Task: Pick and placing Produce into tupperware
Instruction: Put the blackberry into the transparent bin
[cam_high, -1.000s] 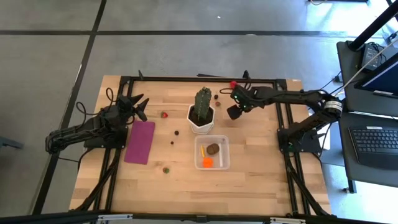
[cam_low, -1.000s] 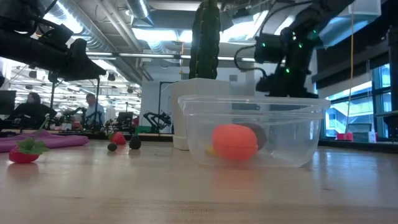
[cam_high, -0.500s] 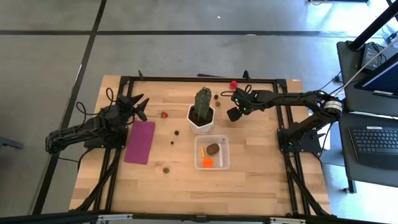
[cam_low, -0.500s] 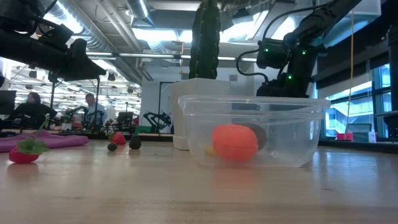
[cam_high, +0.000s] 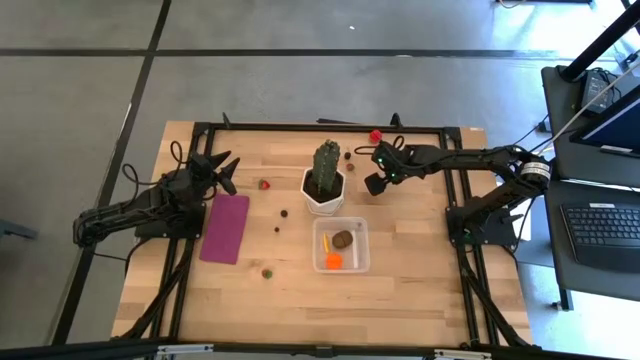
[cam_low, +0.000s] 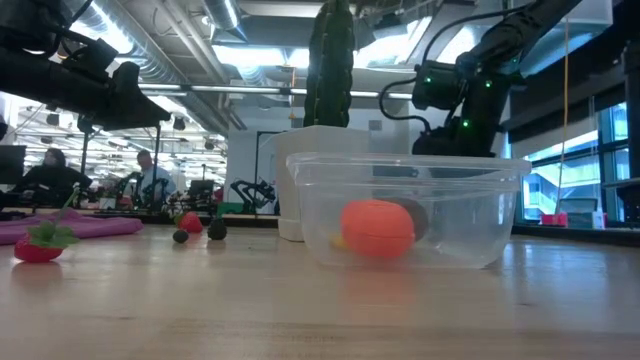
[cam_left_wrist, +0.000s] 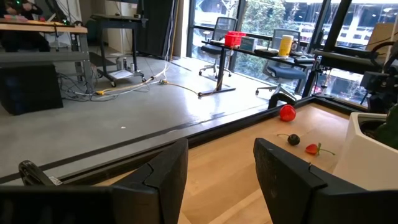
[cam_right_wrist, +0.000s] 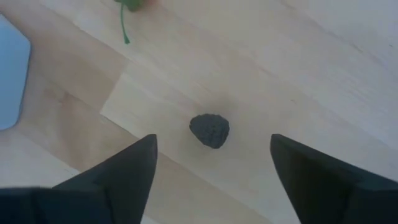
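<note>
My right gripper (cam_high: 384, 177) hangs open to the right of the cactus pot, tipped steeply down. Its fingers stand apart on either side of a small dark produce piece (cam_right_wrist: 209, 130) that lies on the wood (cam_high: 348, 155), and they touch nothing. The clear tupperware (cam_high: 340, 245) sits near the table's middle and holds a brown piece (cam_high: 343, 239) and an orange piece (cam_low: 378, 228). More produce lies loose: a red piece (cam_high: 375, 135), a strawberry (cam_high: 264, 184) and dark bits (cam_high: 284, 212). My left gripper (cam_left_wrist: 221, 149) waits open at the table's left (cam_high: 228, 165).
A green cactus in a white pot (cam_high: 325, 182) stands to the left of the dark piece. A flat magenta rectangle (cam_high: 225, 228) lies at the left, with another small piece (cam_high: 267, 270) near it. The black frame rail (cam_high: 420, 128) runs close behind my right gripper.
My right gripper has sunk slightly toward the table to the right of the cactus pot, then held still. Nothing on the table has moved.
</note>
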